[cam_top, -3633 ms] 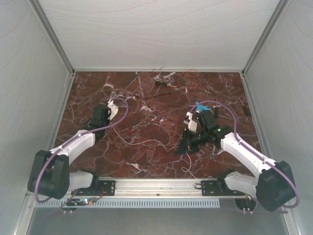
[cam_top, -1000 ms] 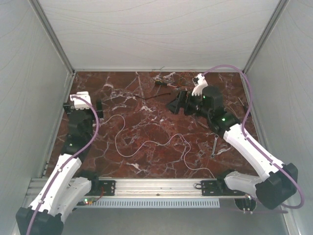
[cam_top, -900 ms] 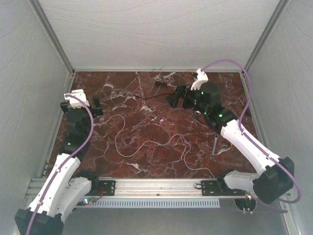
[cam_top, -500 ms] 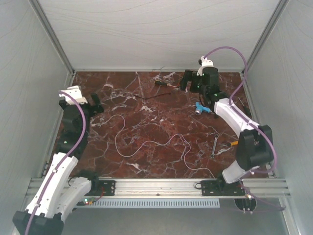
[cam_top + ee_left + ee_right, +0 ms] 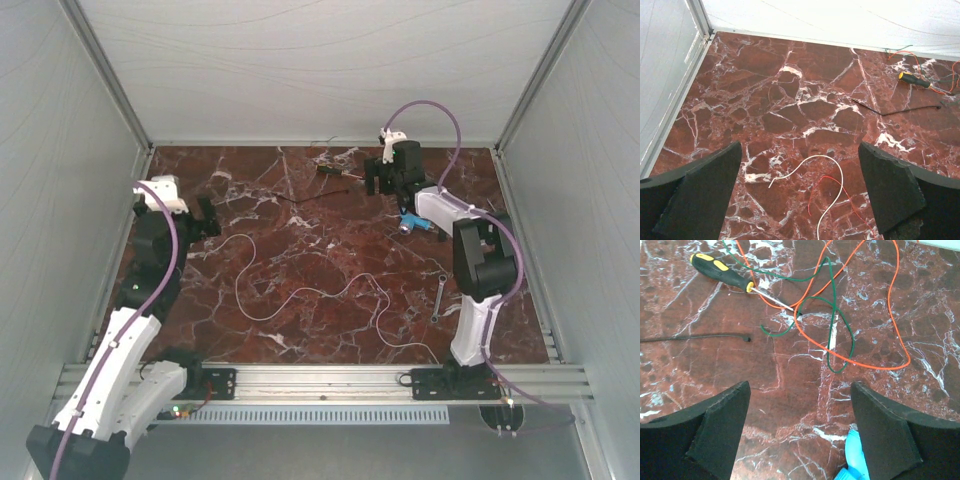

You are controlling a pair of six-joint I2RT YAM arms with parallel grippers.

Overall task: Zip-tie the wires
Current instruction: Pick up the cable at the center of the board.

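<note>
You're at gathering: right gripper [image 5: 799, 390] and left gripper [image 5: 800, 150] both gape empty; next, pinch the wires [image 5: 888, 295].

Counter [image 5: 320, 235]: all the things lie on it.
Bunch of wires [image 5: 889, 305]: at the far edge, right of the middle.
Screwdriver [image 5: 720, 271]: left of the bunch, its thin end reaching into it.
Strip [image 5: 695, 337]: in front of the screwdriver.
Long wire [image 5: 300, 291]: across the middle, well apart from the bunch.
Wrench [image 5: 439, 297]: right of the long wire.
Small plastic thing [image 5: 412, 222]: behind the wrench, on the right.
Left tool [image 5: 800, 170]: over the left side, the long wire's end before it.
Right tool [image 5: 799, 405]: over the far part, the bunch before it.
</note>
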